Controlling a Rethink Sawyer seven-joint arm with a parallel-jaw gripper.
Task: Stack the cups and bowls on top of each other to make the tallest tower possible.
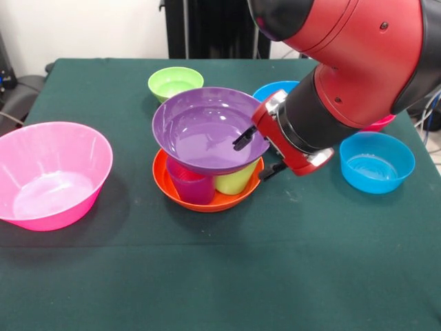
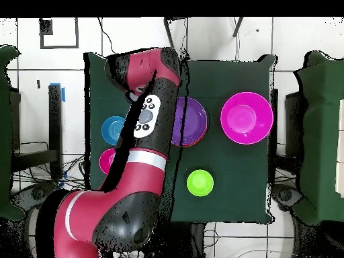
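A big purple bowl (image 1: 200, 127) rests tilted on a purple cup (image 1: 189, 187) and a lime green cup (image 1: 234, 181). Both cups stand inside an orange bowl (image 1: 207, 202) at the table's middle. My gripper (image 1: 257, 155) is at the purple bowl's right rim and open. One finger (image 1: 242, 140) is over the inside of the bowl and the other (image 1: 272, 170) is below and outside the rim. In the overhead view the purple bowl (image 2: 193, 121) shows beside my arm, which hides the gripper. The orange cup is out of view.
A big pink bowl (image 1: 52, 172) (image 2: 246, 118) sits at the left. A small green bowl (image 1: 176, 81) (image 2: 200, 183) is behind the stack. A light blue bowl (image 1: 377, 161), a blue bowl (image 1: 275, 89) and a pink bowl (image 1: 380, 124), both partly behind the arm, are at the right.
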